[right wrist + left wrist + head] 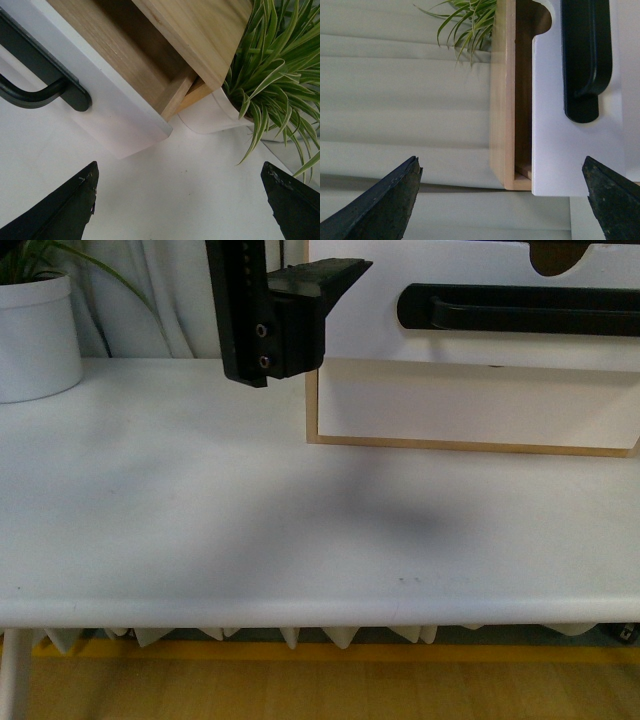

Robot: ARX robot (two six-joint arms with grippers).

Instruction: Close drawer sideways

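Holds the left gripper wide apart, nothing between its fingers; holds the right gripper spread and empty as well. Finds the drawer straight ahead of the left gripper, standing out from its light-wood frame with a dark gap between white front and frame; spots the black bar handle further ahead, toward one finger's side, untouched. From the front, puts the drawer's end edge just to the right of the left gripper, at handle height; cannot tell whether touching or barely apart. Ahead of the right gripper, meets the drawer's other end, wooden side exposed; just beyond that, a white pot with a striped plant; beneath everything, the white counter.

Judges the closing push as not yet made. Risks poking a finger into the gap by landing on the thin edge instead of the flat face; would wedge rather than close. Risks skewing the drawer through pressure at one end only; may bind in the frame. Risks sliding the whole frame along the counter, for want of any visible brace. Risks clipping pot or leaves with the right gripper, so near at hand.

Reads no brand, label or writing anywhere; sees only plain white, wood and black.
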